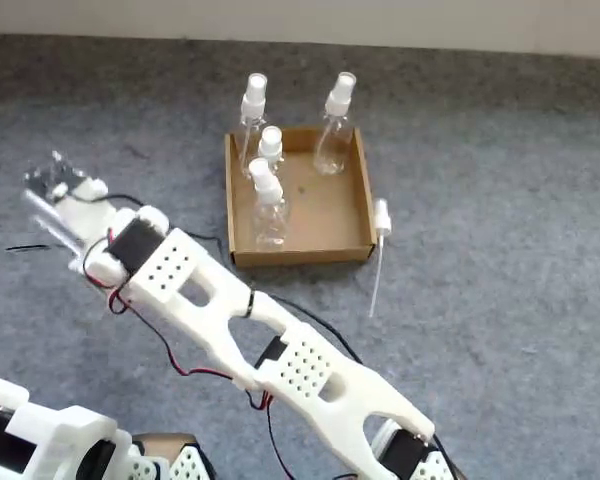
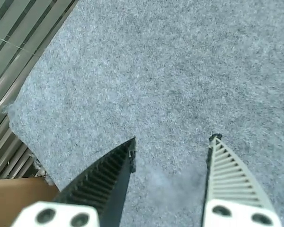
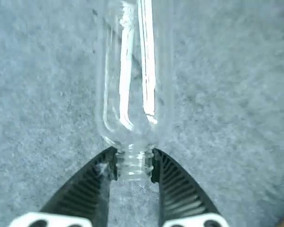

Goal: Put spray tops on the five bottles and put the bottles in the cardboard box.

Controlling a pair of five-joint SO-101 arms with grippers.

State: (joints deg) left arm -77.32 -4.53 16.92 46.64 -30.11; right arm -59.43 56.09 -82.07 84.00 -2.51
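Step in hand, as judged: capping the fifth bottle.

- Right pincer [image 3: 132, 158]: clamped on the threaded neck of the uncapped bottle [image 3: 132, 71], which is held above the grey bench [image 1: 500, 200].
- Left pincer [image 2: 173, 142]: fingers apart, empty, over bare bench.
- Loose spray top [image 1: 382, 218]: lying just beside the cardboard box [image 1: 296, 257], tube trailing away from it.
- Capped bottles [image 1: 267, 205]: four, standing in the box or at its rear edge.

Next move likely calls for the left pincer to fetch the spray top. The present clamp covers the threads, so the neck must be freed before the tube can be fed in.
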